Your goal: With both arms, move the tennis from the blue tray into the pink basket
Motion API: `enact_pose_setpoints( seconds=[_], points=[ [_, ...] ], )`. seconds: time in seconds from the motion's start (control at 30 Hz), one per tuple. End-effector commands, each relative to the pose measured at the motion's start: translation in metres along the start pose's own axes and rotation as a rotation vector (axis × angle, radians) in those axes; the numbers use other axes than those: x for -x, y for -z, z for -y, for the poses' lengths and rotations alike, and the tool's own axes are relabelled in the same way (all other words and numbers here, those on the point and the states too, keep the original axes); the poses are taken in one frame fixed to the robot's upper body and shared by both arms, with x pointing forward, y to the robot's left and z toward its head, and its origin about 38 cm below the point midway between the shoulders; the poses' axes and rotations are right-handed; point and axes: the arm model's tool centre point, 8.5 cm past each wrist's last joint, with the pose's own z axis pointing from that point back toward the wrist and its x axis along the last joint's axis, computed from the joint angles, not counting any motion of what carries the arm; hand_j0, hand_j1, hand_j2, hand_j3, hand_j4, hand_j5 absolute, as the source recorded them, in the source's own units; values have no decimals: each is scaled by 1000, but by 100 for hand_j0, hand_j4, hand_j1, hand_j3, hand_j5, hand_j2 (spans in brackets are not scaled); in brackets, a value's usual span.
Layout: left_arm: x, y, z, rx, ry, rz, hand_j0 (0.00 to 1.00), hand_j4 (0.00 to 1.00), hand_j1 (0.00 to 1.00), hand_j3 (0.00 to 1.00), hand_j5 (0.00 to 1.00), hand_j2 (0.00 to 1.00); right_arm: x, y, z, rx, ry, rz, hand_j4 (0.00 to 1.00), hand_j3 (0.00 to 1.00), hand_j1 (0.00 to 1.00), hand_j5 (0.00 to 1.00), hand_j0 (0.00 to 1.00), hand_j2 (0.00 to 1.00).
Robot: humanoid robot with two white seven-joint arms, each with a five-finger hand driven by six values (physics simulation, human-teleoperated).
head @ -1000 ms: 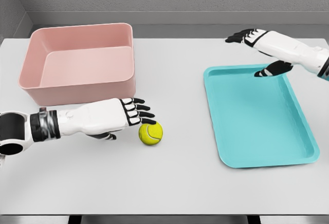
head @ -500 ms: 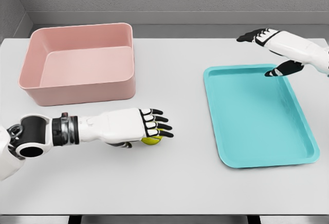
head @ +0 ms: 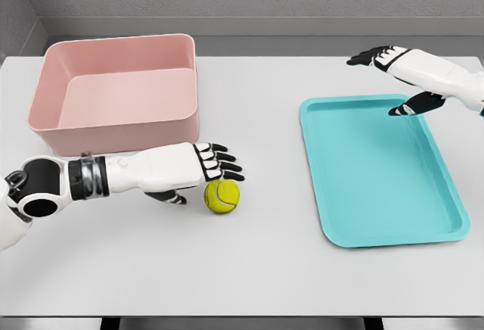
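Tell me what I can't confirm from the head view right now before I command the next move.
- Whether the left hand touches the tennis ball: its fingers overlap the ball's top.
- The left thumb's position: partly hidden under the palm.
- The pink basket floor nearest the camera: hidden by its front wall.
- The right hand wrist and forearm: cut off by the right edge.

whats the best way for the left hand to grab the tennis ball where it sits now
Take the tennis ball around its widest middle, coming down from above. It is round with no handle and lies free on the table, so fingers on one side need the thumb opposite. The left hand hovers open beside it.
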Motion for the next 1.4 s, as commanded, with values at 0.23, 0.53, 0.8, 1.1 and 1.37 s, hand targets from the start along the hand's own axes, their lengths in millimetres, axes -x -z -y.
enact_pose_setpoints(
  seconds=[0.23, 0.53, 0.8, 1.1, 1.37],
  points=[
    [-9, 19, 5, 24, 35, 36, 100, 100, 100, 100, 100, 100, 11, -7, 1, 6, 8, -39, 100, 100, 100, 100, 100, 100],
    [-10, 14, 4, 2, -13, 44, 100, 100, 100, 100, 100, 100, 11, -6, 1, 7, 9, -36, 100, 100, 100, 100, 100, 100],
    [-9, 9, 9, 16, -19, 35, 100, 100, 100, 100, 100, 100, 11, -7, 2, 9, 9, -38, 100, 100, 100, 100, 100, 100],
    [-14, 12, -6, 24, 43, 56, 100, 100, 100, 100, 100, 100, 11, -7, 2, 9, 9, -38, 100, 100, 100, 100, 100, 100],
    [-17, 17, -4, 75, 54, 76, 100, 100, 100, 100, 100, 100, 11, -7, 1, 7, 8, -38, 100, 100, 100, 100, 100, 100]
  ],
)
